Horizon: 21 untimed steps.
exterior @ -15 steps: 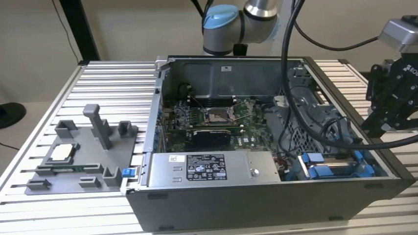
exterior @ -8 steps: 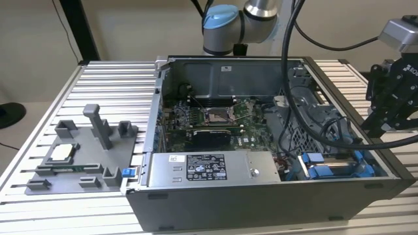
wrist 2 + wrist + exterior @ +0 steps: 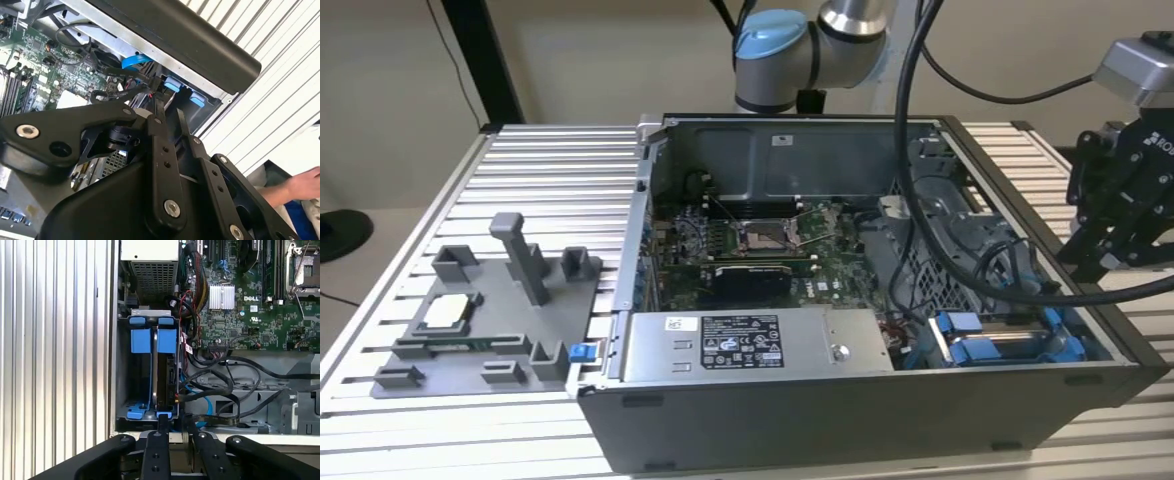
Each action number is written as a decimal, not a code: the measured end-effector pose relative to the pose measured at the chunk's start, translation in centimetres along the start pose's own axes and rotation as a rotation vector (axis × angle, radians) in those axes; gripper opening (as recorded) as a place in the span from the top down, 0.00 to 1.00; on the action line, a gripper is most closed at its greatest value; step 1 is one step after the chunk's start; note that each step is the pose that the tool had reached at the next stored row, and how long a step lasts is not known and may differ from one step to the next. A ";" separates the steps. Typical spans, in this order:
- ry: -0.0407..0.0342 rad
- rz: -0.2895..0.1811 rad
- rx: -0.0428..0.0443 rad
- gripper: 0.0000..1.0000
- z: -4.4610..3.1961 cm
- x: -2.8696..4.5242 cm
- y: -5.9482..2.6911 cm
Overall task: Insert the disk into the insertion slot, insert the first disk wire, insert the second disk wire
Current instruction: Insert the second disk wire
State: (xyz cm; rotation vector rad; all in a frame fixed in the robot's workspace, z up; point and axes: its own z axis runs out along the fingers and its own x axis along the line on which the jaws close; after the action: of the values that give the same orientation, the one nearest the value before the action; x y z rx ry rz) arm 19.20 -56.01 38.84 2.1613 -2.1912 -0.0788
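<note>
Wide shot first: the open computer case (image 3: 854,400) lies on the slatted table (image 3: 547,170), and everything counts from that case. Inside its front wall sits the grey power-supply box (image 3: 747,345), deeper in, the green motherboard (image 3: 761,240). At the case's corner nearest the arm is the drive bay (image 3: 150,412), and there's the disk (image 3: 167,370), standing on edge in its blue frame (image 3: 150,340), down in the slot, so I'd call step one done! The gripper (image 3: 175,421) hovers just outside the case wall, above that bay, pincer narrow with a slim gap and nothing in it. Now the wires: a blue cable (image 3: 200,401) and a red-and-black bundle (image 3: 186,335) run right beside the disk, but I can't tell whether either is plugged in. The two wire steps look open to me.
</note>
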 end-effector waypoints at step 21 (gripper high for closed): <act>0.0009 0.000 -0.0648 0.00 0.84 -0.02 -1.11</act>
State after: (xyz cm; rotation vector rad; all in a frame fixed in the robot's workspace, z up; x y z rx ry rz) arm 20.24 -56.01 37.91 2.1272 -2.1566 -0.1467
